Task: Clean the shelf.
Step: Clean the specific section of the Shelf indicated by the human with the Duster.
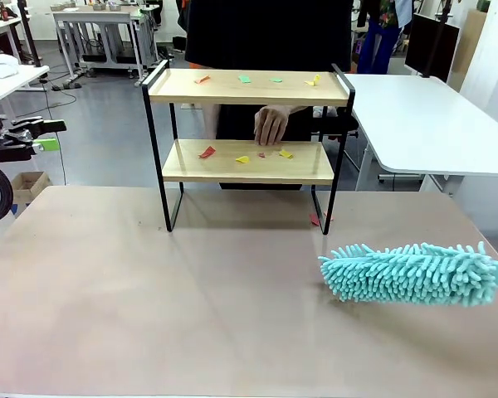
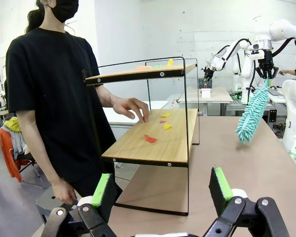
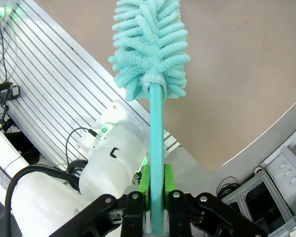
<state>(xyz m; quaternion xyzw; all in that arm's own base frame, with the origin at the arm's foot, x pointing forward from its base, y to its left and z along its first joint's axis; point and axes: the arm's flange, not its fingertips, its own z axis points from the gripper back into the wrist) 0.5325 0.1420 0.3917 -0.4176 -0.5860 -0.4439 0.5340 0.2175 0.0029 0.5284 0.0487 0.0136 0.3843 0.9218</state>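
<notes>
Shelf [image 1: 257,93] is standing at the far middle of the table [image 1: 108,290], right in front of the person, with colored paper scraps [image 1: 207,152] lying on both boards. Right gripper [image 3: 155,185] is clamping the teal duster [image 1: 411,274] by its handle, and left gripper [image 2: 161,190] is hanging wide open, holding nothing. My worry: the person's hand [image 1: 271,124] is resting on the lower board, so a sweep could be hitting it or shoving the light rack over.

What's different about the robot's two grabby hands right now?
The left gripper has its jaws wide open; the right gripper has them shut. The left gripper holds nothing; the right gripper clamps a fluffy teal microfibre duster by its handle. Both are black with green pads.
</notes>
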